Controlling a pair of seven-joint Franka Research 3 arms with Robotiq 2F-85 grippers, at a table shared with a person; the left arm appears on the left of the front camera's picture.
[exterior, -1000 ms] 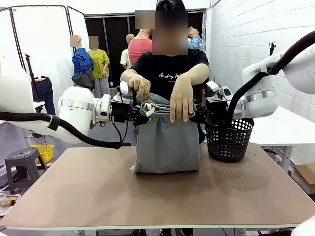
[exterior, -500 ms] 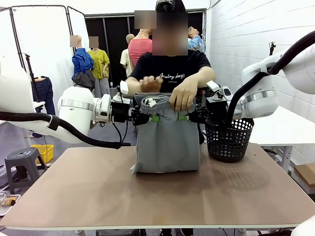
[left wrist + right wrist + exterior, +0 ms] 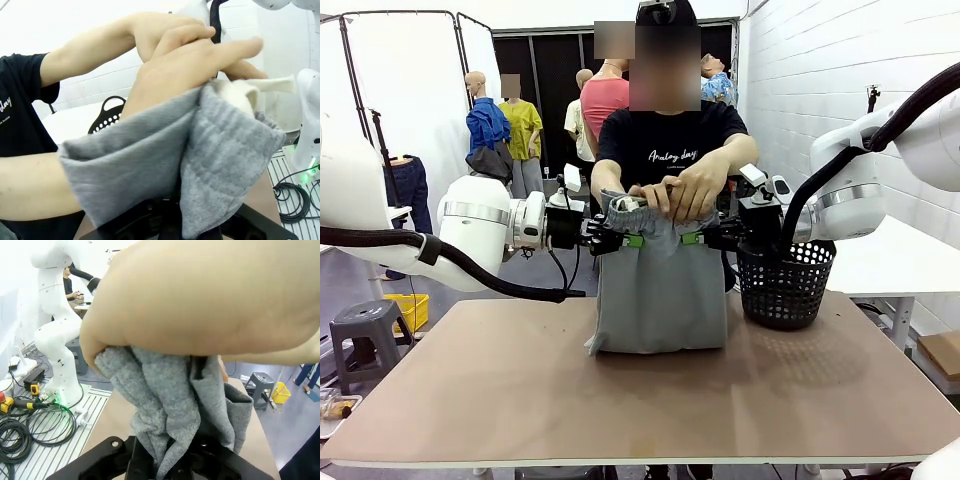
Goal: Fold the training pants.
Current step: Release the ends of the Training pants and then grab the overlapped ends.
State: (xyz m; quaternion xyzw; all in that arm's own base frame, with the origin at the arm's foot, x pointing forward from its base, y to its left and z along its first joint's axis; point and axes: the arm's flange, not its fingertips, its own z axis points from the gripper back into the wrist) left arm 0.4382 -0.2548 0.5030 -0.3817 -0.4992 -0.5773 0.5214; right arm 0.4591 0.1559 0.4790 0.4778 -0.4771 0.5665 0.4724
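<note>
- The training pants (image 3: 660,290) hang upright between the 2 arms above the far middle of the table (image 3: 520,390). The gathered waistband is on top and the lower edge rests on the tabletop.
- The left gripper (image 3: 620,238) comes in from picture left at waistband height. Its jaws are closed tight on the left end of the waistband, with a green pad showing against the grey cloth.
- The right gripper (image 3: 698,237) comes in from picture right at the same height. Its jaws are also clamped on the pants, at the right end of the waistband.
- The person's hands (image 3: 675,192) lie one over the other on the top middle of the waistband, between the 2 grippers, with the fingers curled over the cloth edge.
- In the left wrist view the grey fabric drapes down into the black finger base at the bottom edge, and both of the person's hands are pressed on its top fold. A white drawstring end sticks out just beside the fingertips.
- In the right wrist view a bunched fold of the pants drops straight into the jaws, with the person's hand close above it, gripping the cloth.
- A black mesh basket (image 3: 785,285) stands on the table just right of the pants, under the right arm and apart from the cloth.
</note>
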